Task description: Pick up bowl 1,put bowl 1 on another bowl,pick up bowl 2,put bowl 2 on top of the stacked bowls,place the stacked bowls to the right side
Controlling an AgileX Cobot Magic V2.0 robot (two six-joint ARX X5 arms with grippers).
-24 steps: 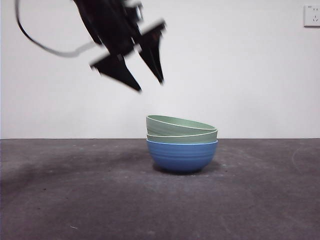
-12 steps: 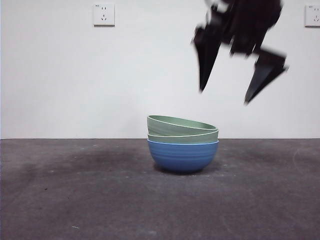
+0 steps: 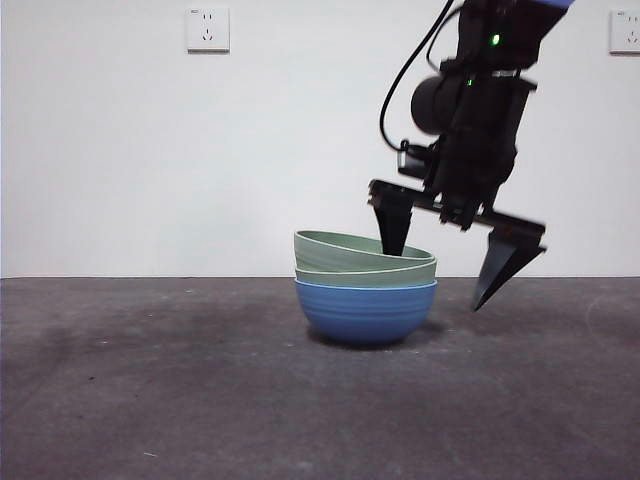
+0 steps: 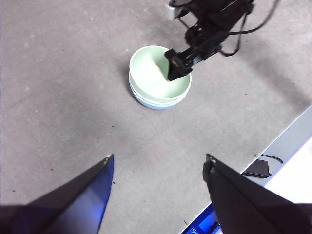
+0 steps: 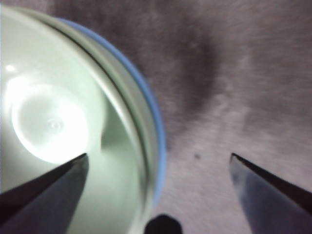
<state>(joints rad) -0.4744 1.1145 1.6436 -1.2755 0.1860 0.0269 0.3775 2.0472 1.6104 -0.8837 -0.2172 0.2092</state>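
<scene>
Now right claw (image 3: 440,275) wide open astride the stacked bowls' (image 3: 365,288) rim, one jaw inside.

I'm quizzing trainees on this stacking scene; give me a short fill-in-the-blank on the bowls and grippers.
1. The bottom bowl of the stacked bowls is coloured ____.
2. The number of pale green bowls nested in it is ____.
3. The right gripper straddles the stack's rim with its jaws ____.
4. The left gripper hangs high above the table holding ____.

Missing words: blue; two; open; nothing

Even soft light; blurred right-wrist close-up.
</scene>
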